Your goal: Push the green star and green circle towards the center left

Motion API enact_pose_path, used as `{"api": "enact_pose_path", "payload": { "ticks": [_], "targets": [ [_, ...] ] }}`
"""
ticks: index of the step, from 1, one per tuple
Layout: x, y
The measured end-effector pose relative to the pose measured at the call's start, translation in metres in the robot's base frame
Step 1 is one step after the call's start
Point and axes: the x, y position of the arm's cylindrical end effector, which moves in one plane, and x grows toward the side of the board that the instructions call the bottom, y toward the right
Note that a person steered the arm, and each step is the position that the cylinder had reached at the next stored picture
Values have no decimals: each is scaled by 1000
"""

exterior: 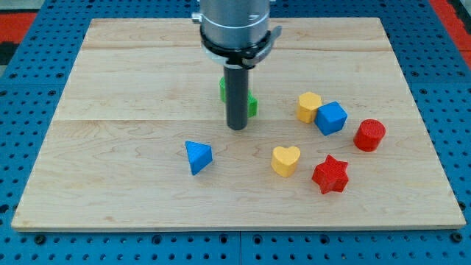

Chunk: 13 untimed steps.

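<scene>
1. My tip (236, 127) rests on the wooden board (110, 88), a little above the board's centre; the arm ends in a plain rod, so it has no fingers to be open or closed.
2. Green pieces (252, 105) show just behind the rod, on both of its sides, touching or nearly touching it; the rod hides most of them, so I cannot tell star from circle.
3. A blue triangular block (198, 157) lies toward the view's bottom left of my tip, apart from it.
4. A yellow heart (285, 160) and a red star (330, 174) sit toward the bottom right.
5. Further right, a yellow block (309, 106) touches a blue cube (331, 118), with a red cylinder (369, 135) just beside them.
</scene>
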Motion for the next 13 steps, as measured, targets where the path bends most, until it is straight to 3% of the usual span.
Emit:
{"api": "enact_pose_path", "payload": {
  "ticks": [1,4,5,6,7,9,10,11,13],
  "targets": [
    [-19,19],
    [-32,-74],
    [-13,-46],
    [-42,7],
    [-71,25],
    [-76,-29],
    [-76,-28],
    [-78,44],
    [-113,30]
  ]
}}
